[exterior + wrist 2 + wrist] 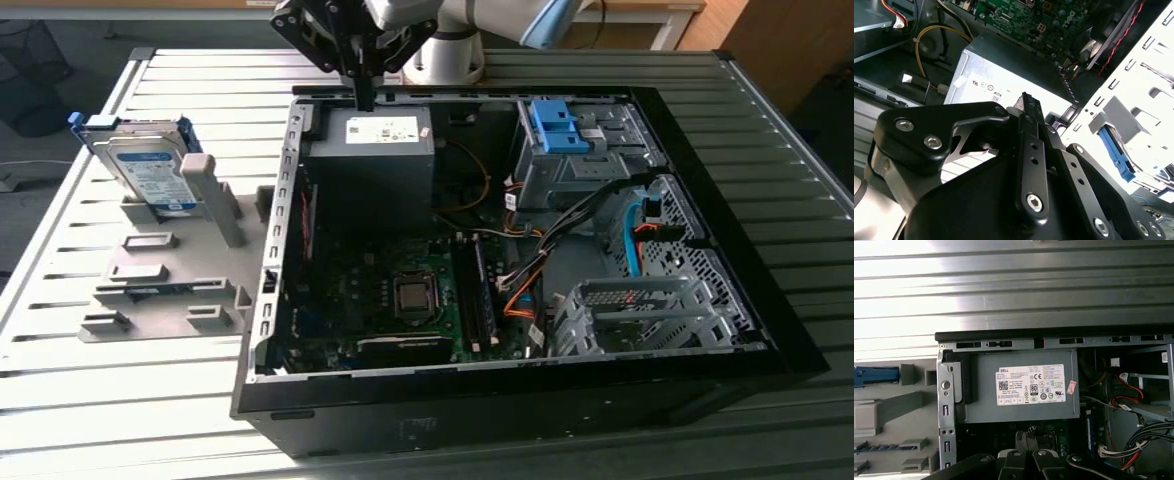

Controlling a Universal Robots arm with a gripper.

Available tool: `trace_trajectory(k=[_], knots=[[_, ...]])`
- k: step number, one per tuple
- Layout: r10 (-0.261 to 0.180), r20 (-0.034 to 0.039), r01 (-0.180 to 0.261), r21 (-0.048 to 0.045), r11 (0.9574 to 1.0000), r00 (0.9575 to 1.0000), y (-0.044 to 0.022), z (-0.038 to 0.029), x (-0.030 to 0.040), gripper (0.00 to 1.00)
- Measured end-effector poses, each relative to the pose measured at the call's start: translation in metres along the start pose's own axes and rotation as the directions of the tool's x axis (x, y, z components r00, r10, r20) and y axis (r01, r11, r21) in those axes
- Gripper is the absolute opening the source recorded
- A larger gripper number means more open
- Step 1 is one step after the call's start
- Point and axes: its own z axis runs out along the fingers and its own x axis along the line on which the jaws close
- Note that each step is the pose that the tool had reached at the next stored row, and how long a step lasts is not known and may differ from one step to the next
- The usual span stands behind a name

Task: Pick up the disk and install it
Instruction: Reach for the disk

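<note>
The disk (147, 168), silver with a white and light-blue label and a blue frame, stands upright in a grey holder (160, 300) on the exterior view's left, outside the computer case. My gripper (363, 103) hangs over the case's back edge, just above the power supply (380, 135) and well to the right of the disk. Its black fingers are pressed together with nothing between them, as both wrist views show (1026, 100) (1025, 436). In the first wrist view the disk's blue edge (874, 376) lies beside the case wall.
The open black computer case (534, 92) lies on a slatted metal table (80, 400). Inside are the motherboard (400, 290), cables, a grey bay (594, 160) with a blue latch bracket (558, 128), and a perforated drive cage (641, 315). A grey post (214, 195) stands next to the disk.
</note>
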Motion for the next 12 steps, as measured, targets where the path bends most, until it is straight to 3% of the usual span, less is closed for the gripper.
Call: trace_trajectory(k=[12], knots=[[0.0,0.0,0.0,0.0,1.0,1.0,-0.0002,-0.0001,0.0027,0.11]])
